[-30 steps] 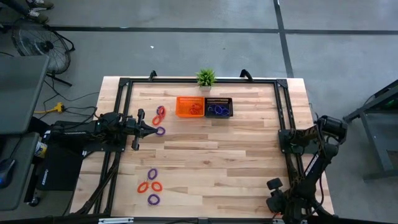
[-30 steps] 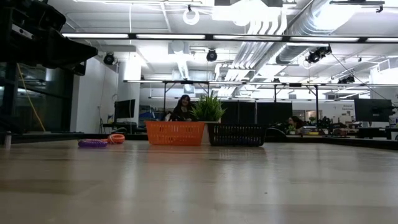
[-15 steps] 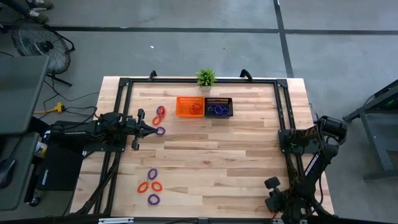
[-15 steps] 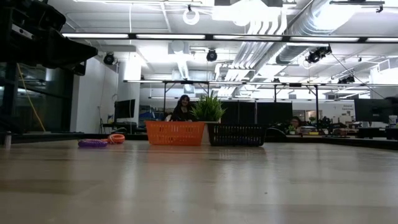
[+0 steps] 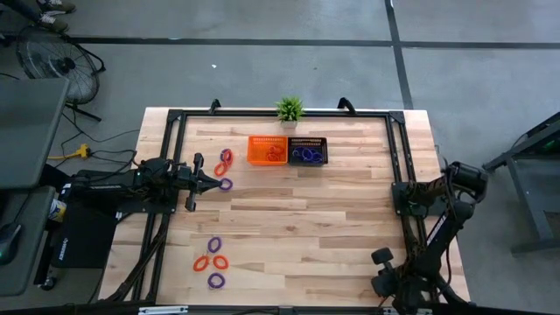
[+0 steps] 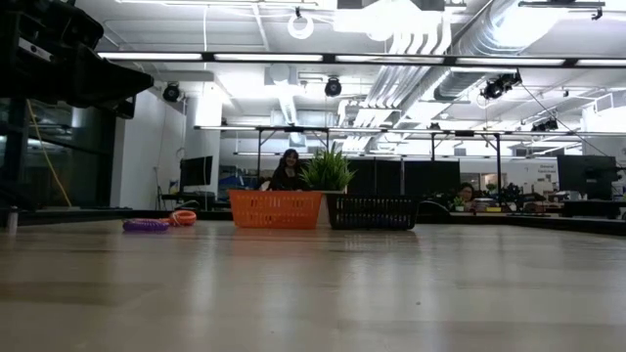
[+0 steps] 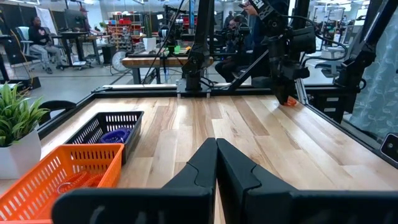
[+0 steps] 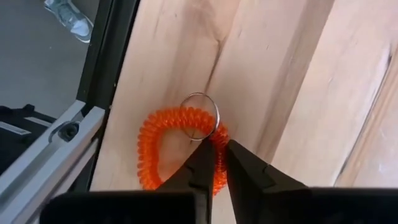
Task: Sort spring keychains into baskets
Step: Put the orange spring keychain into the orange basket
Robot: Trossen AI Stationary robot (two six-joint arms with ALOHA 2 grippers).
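While pinched: orange keychain (image 8: 180,149), right fingers (image 8: 205,165).

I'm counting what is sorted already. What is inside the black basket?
The black basket holds purple spring keychains; how many cannot be told, since the coils overlap. In the left wrist view its mesh wall covers most of them.

baskets (image 5: 288,150): 2 | plant (image 5: 290,108): 1 | arms: 2
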